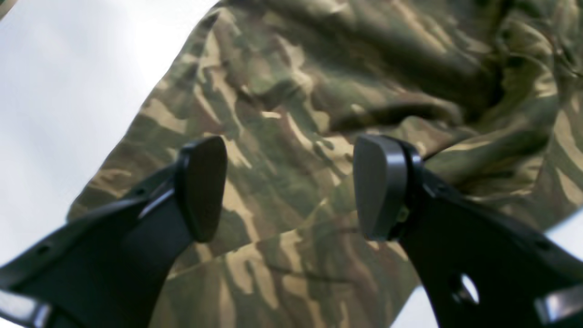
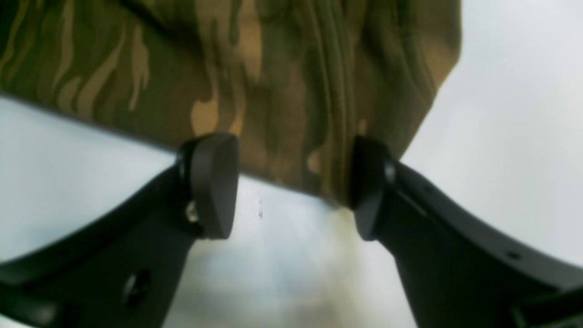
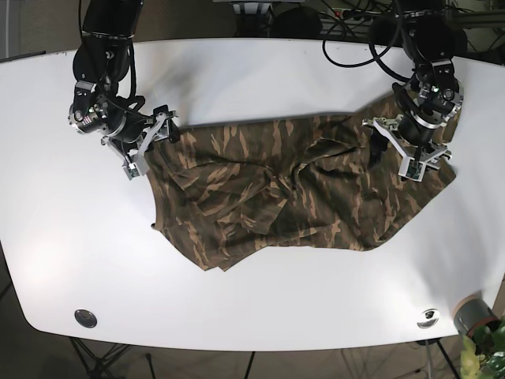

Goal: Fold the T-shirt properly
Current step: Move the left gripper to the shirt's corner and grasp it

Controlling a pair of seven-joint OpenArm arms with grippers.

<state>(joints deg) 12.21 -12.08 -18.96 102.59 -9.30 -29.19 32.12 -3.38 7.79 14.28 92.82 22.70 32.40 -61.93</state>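
Note:
A camouflage T-shirt (image 3: 284,189) lies spread across the white table (image 3: 252,71), bunched into folds around its middle. My left gripper (image 3: 388,146) hovers over the shirt's right end. In the left wrist view the left gripper (image 1: 291,189) is open, with wrinkled shirt cloth (image 1: 319,91) beneath its fingers. My right gripper (image 3: 151,144) is at the shirt's left edge. In the right wrist view the right gripper (image 2: 291,187) is open, and the shirt's hem (image 2: 282,114) runs between the fingers, brushing the right finger (image 2: 371,187).
Two round metal discs (image 3: 85,318) (image 3: 428,318) sit in the table near its front edge. A grey pot with a plant (image 3: 473,316) stands off the front right corner. Cables (image 3: 355,31) hang behind the far edge.

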